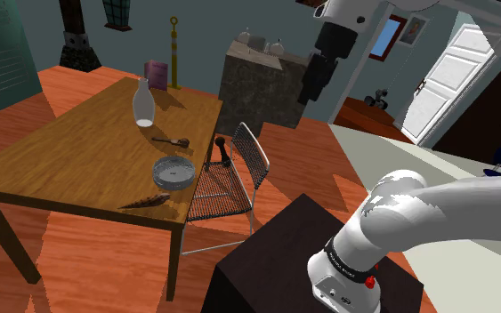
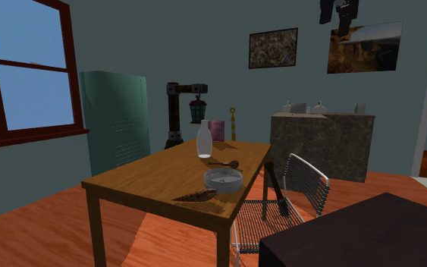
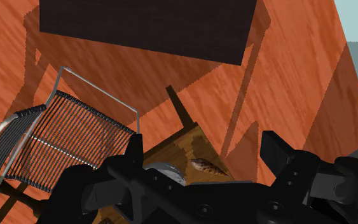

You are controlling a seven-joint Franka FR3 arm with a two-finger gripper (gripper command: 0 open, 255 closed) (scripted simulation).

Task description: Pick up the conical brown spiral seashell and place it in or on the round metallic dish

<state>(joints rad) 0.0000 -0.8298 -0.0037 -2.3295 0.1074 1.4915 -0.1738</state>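
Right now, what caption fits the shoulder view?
Brown spiral seashell lies near the round metallic dish on the wooden table; the tool hangs high.

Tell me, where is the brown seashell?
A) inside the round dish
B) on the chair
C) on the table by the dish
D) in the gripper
C: the seashell lies on the table beside the dish, apart from it; the gripper hangs high above.
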